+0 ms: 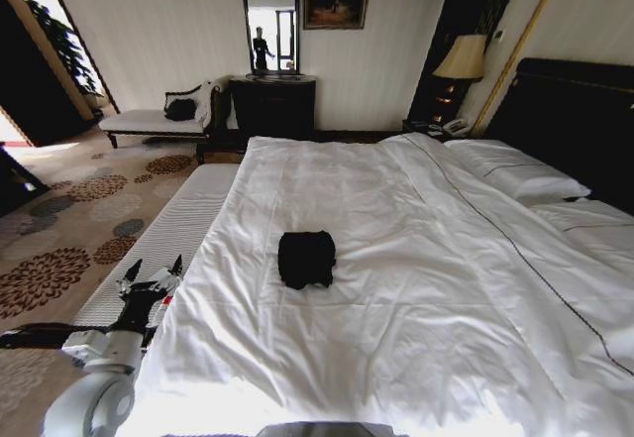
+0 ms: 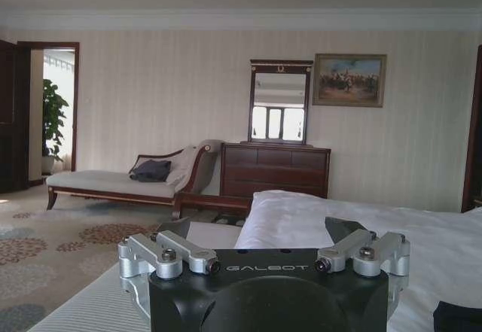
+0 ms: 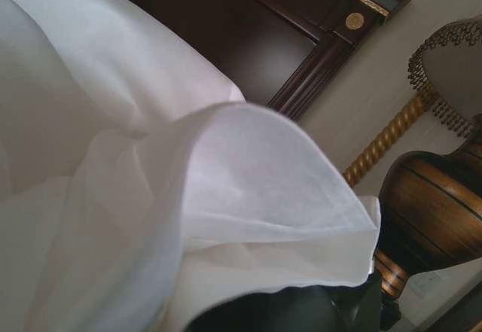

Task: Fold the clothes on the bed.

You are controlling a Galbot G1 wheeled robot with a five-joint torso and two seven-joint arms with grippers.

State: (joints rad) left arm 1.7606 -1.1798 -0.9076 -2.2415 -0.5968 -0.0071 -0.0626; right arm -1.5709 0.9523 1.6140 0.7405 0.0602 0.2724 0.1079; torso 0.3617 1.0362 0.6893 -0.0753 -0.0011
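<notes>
A black T-shirt [image 1: 306, 259], folded into a small, compact bundle with no lettering showing, lies near the middle of the bed's white duvet [image 1: 416, 259]; the left gripper [image 1: 151, 280] hangs off the bed's near-left edge above a white-cushioned bench [image 1: 163, 239], fingers [image 2: 184, 251] spread apart and grasping nothing; pillows [image 1: 515, 169] rest far right against the dark headboard [image 1: 575, 110]; a table lamp [image 3: 444, 174] stands beside the bed.
</notes>
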